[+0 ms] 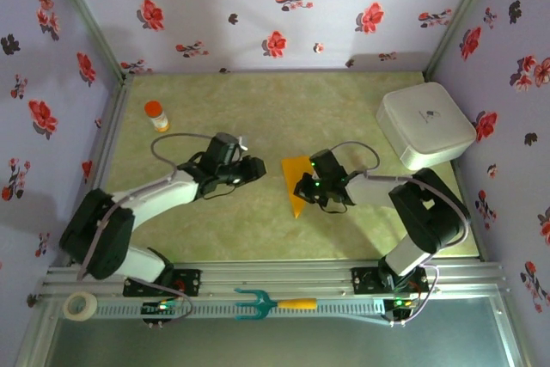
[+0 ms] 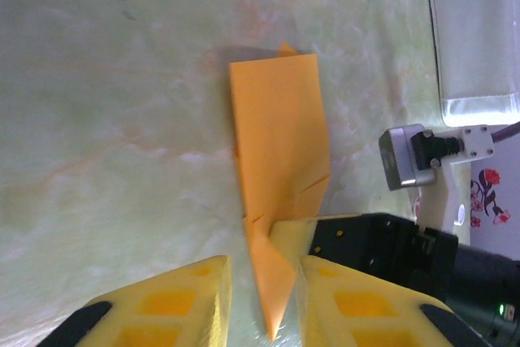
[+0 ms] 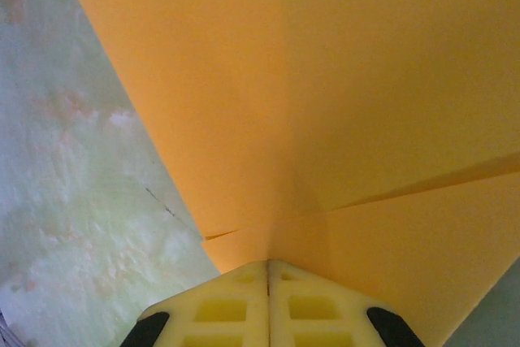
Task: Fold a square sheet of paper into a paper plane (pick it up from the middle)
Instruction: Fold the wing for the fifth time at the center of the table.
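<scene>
Spreading out under both pincers: a pale green marbled table [image 1: 258, 118]. Next in size, a white rounded square box [image 1: 425, 126], parked well apart from the right pincer [image 1: 302, 190], out on its right and toward the far wall.

On to the main event: an orange-yellow sheet of paper [image 1: 295, 169], folded into a long shape with one pointed end, lying on the table right between the two pincers. Up close at the right pincer [image 3: 268, 264]: yellow fingers [image 3: 219, 306] pressed flat together, clamped on a creased part of the sheet of paper [image 3: 325, 79]. Gripped tight, that one.

Over to the left pincer [image 1: 256, 168]. Through its own camera, the left pincer [image 2: 262, 264] set at a narrow gap, yellow fingers [image 2: 187, 290] apart, with the pointed end of the sheet of paper [image 2: 276, 136] showing beyond the gap, not clamped. Not touching either finger.

Down to the small stuff. A teal fork with an orange handle [image 1: 266, 302], well back from both pincers, down by the arm bases. A white roll of tape [image 1: 81, 304], far off to the left of the left pincer, also by the bases. Last, a small orange-capped bottle [image 1: 155, 115], well apart from the left pincer, left of it and toward the far wall.
</scene>
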Available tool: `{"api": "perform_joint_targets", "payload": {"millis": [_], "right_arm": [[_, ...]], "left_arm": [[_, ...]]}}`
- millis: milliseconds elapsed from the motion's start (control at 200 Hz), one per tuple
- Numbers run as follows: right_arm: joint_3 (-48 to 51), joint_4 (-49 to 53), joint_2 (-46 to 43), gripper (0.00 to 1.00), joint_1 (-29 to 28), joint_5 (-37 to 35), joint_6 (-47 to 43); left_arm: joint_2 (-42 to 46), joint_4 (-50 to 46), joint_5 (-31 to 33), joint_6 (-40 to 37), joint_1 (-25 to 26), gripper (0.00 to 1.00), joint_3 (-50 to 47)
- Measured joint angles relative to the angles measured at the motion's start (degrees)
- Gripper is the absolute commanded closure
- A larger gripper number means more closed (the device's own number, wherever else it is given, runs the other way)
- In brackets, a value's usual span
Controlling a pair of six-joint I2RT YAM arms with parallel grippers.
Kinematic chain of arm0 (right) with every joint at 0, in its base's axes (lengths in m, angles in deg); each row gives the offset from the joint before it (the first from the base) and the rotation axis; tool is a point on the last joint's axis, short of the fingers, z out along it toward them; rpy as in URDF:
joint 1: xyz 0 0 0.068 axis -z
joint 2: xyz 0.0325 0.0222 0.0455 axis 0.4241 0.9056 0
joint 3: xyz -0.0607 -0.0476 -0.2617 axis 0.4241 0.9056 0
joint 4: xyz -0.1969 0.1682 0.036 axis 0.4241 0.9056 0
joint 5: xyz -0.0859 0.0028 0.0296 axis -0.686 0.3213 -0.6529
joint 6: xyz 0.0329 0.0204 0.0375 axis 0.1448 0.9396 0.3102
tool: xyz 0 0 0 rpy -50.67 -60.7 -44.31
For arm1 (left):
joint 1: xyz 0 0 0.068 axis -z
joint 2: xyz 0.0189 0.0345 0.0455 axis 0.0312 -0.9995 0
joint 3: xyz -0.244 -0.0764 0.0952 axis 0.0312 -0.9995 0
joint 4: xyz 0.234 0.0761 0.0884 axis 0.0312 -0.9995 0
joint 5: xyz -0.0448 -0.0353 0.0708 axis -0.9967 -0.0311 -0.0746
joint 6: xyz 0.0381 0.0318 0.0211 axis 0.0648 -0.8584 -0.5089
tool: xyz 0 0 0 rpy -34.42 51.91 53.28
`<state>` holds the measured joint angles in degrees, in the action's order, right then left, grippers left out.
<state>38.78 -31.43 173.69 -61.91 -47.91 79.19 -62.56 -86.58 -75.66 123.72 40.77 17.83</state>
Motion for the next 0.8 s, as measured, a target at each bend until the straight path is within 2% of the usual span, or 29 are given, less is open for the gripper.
{"api": "perform_joint_targets", "payload": {"millis": [210, 560, 710, 800], "right_arm": [[0.59, -0.02, -0.50, 0.93, -1.49, -0.13, 4.46], [2.19, -2.80, -0.96, 0.92, -1.49, 0.15, 7.28], [2.47, -3.63, -0.96, 0.88, -1.49, 0.35, 7.50], [2.86, -4.44, -1.51, 0.81, -1.49, 0.39, 7.41]], "left_arm": [[-11.15, 2.84, -1.57, 1.84, 2.51, 0.86, 6.78], [-22.86, 8.39, -5.16, 6.67, 2.54, 0.88, 11.08], [-26.08, 9.14, -6.45, 8.09, 2.54, 0.88, 12.61], [-27.39, 9.35, -6.88, 8.85, 2.54, 0.90, 12.63]]}}
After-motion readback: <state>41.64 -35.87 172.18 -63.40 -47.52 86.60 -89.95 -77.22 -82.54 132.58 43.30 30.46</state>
